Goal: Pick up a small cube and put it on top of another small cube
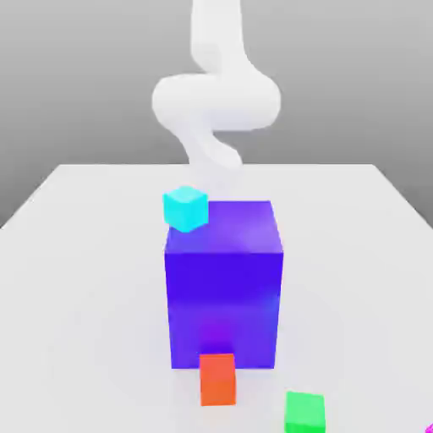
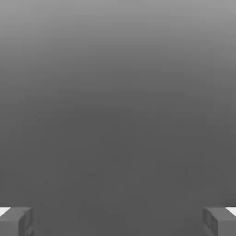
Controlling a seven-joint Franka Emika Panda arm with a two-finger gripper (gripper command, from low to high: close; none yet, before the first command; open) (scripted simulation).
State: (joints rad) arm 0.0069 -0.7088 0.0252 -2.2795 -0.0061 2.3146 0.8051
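Note:
The bright green cube (image 1: 304, 413) sits on the white table near the front edge, towards the exterior view's right. A sliver of the magenta-pink cube (image 1: 430, 429) peeks in at that view's lower right corner, the rest cut off by the frame. My white arm (image 1: 216, 93) rises behind the big blue-purple block, far back from both cubes. In the hand view my gripper (image 2: 118, 221) is open: its two grey fingers (image 2: 16, 220) stand wide apart with nothing between them, facing plain grey background.
A big blue-purple block (image 1: 224, 283) stands mid-table between the arm and the small cubes. A cyan cube (image 1: 185, 208) sits by its upper back corner on the exterior view's left. An orange-red cube (image 1: 217, 379) stands just in front of the block.

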